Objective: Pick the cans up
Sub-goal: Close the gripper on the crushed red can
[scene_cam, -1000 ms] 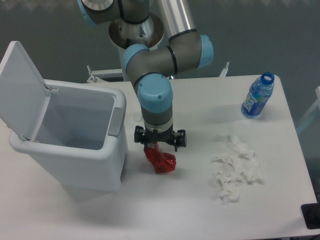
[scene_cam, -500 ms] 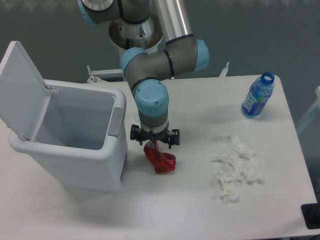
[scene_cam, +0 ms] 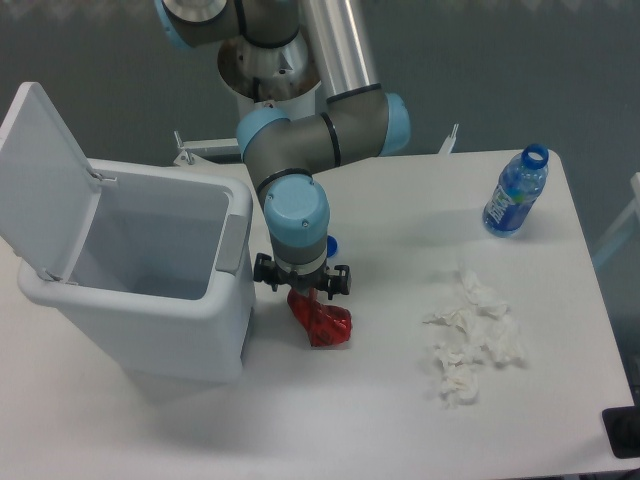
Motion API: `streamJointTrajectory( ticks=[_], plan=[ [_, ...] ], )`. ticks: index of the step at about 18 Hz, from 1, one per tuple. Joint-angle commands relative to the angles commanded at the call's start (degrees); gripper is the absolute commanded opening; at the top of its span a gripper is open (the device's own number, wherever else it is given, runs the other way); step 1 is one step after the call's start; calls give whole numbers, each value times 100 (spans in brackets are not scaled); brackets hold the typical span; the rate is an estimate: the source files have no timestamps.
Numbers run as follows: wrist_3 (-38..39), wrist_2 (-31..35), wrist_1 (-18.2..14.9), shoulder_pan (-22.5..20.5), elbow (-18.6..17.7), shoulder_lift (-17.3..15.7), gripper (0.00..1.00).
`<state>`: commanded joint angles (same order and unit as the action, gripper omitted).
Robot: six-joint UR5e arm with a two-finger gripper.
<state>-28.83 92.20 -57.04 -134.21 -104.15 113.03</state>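
Here the black two-finger gripper (scene_cam: 302, 288) points straight down over the crushed, shiny red metal can (scene_cam: 320, 319), its fingers wide open above the can's upper left end. The can sits just right of the white plastic bin, toward the left middle of the white table (scene_cam: 380, 420); it lies on the surface. Above the gripper rises the grey arm with light-blue joint caps (scene_cam: 295, 212), bending back toward the far edge. The white plastic bin (scene_cam: 150, 300) stands near the left edge, its flip lid (scene_cam: 40, 180) swung open and leaning left. A heap of wadded white tissues (scene_cam: 470, 335) lies toward the right edge, well apart from the can. A clear plastic water bottle with a blue label (scene_cam: 516, 190) stands at the far right corner
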Motion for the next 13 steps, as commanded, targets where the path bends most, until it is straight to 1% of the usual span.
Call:
streamJointTrajectory(
  ticks=[1,4,13],
  plan=[
    [-9,17,0,0,0,0,99],
    [-9,35,-9,0,9,0,91],
    [-79,141,-18,-26,44,70,91]
  ],
)
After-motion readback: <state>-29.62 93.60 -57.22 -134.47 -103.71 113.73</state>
